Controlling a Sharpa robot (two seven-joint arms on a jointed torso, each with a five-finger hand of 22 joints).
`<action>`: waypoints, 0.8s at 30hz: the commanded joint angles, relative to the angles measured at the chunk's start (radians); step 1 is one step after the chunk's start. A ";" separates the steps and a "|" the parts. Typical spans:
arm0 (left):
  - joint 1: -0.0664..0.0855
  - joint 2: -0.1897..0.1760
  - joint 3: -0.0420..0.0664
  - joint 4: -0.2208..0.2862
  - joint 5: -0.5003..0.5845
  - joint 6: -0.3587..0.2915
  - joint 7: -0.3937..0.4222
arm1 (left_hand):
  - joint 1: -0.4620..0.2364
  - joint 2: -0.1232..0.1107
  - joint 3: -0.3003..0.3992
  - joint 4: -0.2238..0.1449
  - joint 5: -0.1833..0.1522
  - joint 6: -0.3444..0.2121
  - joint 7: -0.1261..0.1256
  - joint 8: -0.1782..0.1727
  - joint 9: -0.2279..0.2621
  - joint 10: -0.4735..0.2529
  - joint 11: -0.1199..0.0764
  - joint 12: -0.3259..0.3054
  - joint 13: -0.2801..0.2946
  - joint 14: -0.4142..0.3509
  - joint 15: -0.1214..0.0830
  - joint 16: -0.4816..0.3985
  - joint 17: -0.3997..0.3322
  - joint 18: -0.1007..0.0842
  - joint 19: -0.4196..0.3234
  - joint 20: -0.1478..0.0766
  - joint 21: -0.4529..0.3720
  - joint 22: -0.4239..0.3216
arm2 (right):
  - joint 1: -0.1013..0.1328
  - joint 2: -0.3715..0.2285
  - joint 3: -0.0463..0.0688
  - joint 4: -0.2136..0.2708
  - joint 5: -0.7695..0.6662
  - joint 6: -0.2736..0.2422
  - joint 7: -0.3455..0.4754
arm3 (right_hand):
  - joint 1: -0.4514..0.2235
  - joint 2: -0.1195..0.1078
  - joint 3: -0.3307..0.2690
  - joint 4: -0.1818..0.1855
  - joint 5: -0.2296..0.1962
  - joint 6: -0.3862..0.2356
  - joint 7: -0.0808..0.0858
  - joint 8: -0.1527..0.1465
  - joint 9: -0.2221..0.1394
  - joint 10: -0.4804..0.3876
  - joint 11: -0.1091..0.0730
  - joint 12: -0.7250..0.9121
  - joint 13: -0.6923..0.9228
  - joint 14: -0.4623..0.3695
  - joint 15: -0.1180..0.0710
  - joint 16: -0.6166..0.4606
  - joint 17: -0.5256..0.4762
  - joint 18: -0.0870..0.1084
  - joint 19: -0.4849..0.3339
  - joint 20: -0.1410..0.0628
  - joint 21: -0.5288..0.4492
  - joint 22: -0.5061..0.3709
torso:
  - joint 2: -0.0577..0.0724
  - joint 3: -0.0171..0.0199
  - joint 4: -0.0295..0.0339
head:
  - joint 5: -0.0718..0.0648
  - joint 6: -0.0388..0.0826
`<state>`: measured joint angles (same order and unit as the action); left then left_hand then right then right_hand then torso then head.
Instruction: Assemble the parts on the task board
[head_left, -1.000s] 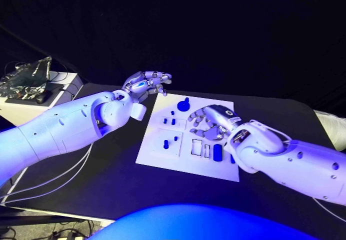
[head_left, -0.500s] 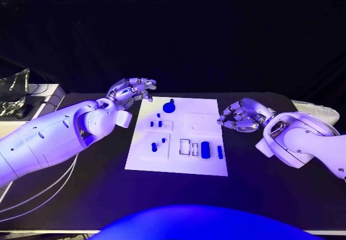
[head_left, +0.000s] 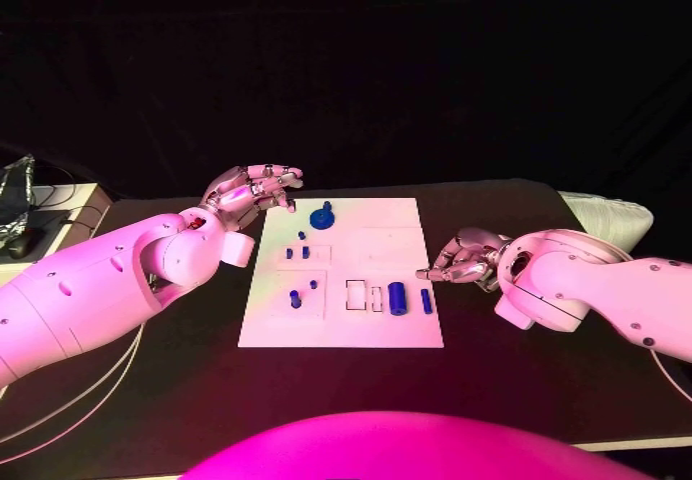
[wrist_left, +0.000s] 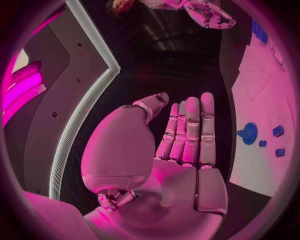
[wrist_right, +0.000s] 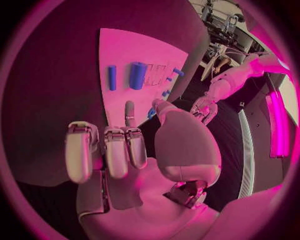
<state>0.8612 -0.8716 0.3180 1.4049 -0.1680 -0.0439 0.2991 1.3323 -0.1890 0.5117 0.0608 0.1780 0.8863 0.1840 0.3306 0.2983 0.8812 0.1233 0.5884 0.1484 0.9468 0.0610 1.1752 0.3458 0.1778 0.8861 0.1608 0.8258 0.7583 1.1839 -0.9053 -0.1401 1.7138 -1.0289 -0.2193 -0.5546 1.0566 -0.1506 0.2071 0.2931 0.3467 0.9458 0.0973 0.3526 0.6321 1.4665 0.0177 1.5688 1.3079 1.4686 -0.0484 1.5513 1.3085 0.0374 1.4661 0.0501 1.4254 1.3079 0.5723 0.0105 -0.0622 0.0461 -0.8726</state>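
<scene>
Both our left hand and right hand hang empty (the left part open, the right nearly shut); a careless reach could scatter the parts across the task board.

The black table spreads wide under everything. Off the table's far left corner stands a pale low cabinet, with a dark tangle of equipment lying on top of it, too blurred to tell apart. Pale cables trail across the table's left part toward its near edge. Past the table's right edge lies a white ribbed object, just beside the rim.
</scene>
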 joint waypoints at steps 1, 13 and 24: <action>-0.001 0.003 0.001 0.004 -0.011 0.024 0.018 | 0.006 -0.003 -0.005 0.003 -0.002 -0.006 -0.003 0.006 -0.001 -0.003 0.002 -0.003 -0.001 -0.009 0.000 -0.003 0.001 0.006 0.009 -0.001 -0.005 -0.001 | -0.005 0.030 -0.003 -0.024 0.022 0.045 -0.091 | -0.017 0.002 -0.011 0.000 0.003 0.000 -0.007 0.006 0.006 0.104 -0.004 0.002 0.263 0.088 -0.007 0.005 0.189 -0.013 0.083 -0.005 0.008 0.227 | 0.000 -0.0041 0.0022 | -0.002 0.000; -0.001 -0.001 0.001 0.009 -0.011 0.025 0.018 | 0.006 -0.003 -0.005 0.003 -0.002 -0.006 -0.003 0.006 -0.001 -0.003 0.002 -0.003 -0.001 -0.009 0.000 -0.003 0.001 0.006 0.009 -0.001 -0.005 -0.001 | -0.033 0.120 -0.010 -0.095 0.039 0.076 -0.115 | -0.028 0.010 -0.020 0.000 0.003 0.004 -0.009 0.013 0.016 0.104 -0.006 0.002 0.263 0.088 -0.008 0.005 0.189 -0.013 0.084 -0.006 0.010 0.228 | 0.003 -0.0038 -0.0007 | 0.006 0.000; -0.001 -0.004 0.001 0.013 -0.011 0.025 0.016 | 0.005 -0.004 -0.007 0.006 -0.002 -0.008 -0.002 0.007 -0.001 -0.004 0.003 -0.003 -0.002 -0.009 0.000 -0.004 0.002 0.006 0.010 0.000 -0.008 -0.003 | -0.043 0.179 -0.011 -0.142 0.036 0.080 -0.115 | -0.020 0.006 -0.025 -0.003 0.000 -0.003 -0.009 0.014 0.022 0.104 -0.006 0.002 0.263 0.088 -0.008 0.005 0.189 -0.012 0.083 -0.006 0.006 0.227 | 0.006 -0.0055 -0.0005 | 0.018 0.000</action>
<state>0.8599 -0.8755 0.3180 1.4139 -0.1761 -0.0359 0.3016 1.3323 -0.1890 0.5077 0.0648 0.1780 0.8863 0.1840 0.3306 0.2983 0.8812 0.1233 0.5884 0.1476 0.9468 0.0610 1.1752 0.3457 0.1778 0.8897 0.1572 0.8219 0.7566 1.1429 -0.7299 -0.1505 1.5755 -0.9921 -0.1630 -0.6622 1.0382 -0.1436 0.1875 0.2882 0.3466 0.9459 0.0901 0.3598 0.6529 1.4665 0.0177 1.5687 1.3076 1.4650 -0.0520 1.5512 1.3082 0.0374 1.4661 0.0502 1.4301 1.3077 0.5770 0.0058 -0.0636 0.0634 -0.8726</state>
